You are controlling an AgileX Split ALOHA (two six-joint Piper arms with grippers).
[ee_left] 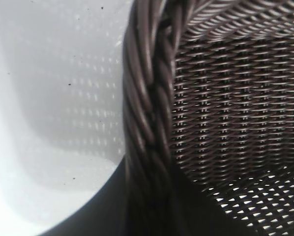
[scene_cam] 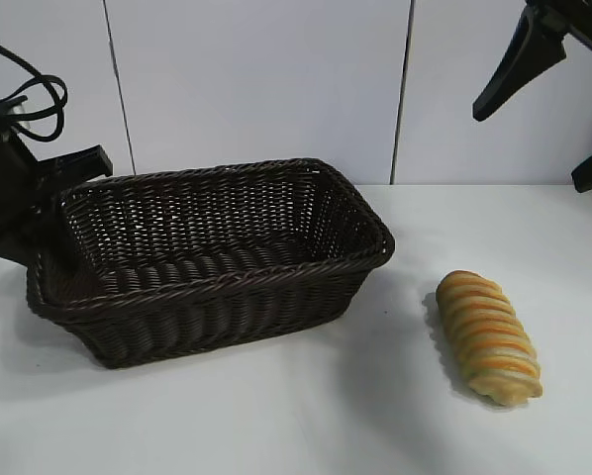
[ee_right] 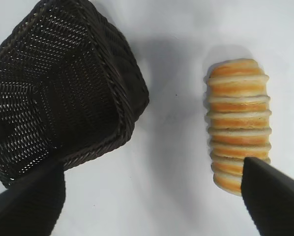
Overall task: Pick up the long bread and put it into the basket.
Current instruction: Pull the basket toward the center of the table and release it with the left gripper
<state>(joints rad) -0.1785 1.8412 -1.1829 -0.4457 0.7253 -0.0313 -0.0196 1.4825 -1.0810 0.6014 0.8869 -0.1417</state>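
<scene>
Long bread point(scene_cam: 489, 336) lying on white counter point(scene_cam: 276, 426), well right of wicker basket point(scene_cam: 217, 297), long axis running toward camera. Right hand point(ee_right: 152, 196) hovering above it, fingers spread wide, far nearer than left hand point(scene_cam: 19, 198), which is sitting at basket's left end, finger state untellable.

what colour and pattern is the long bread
The long bread is golden-yellow with orange-brown crosswise stripes, clearest in the right wrist view.
</scene>
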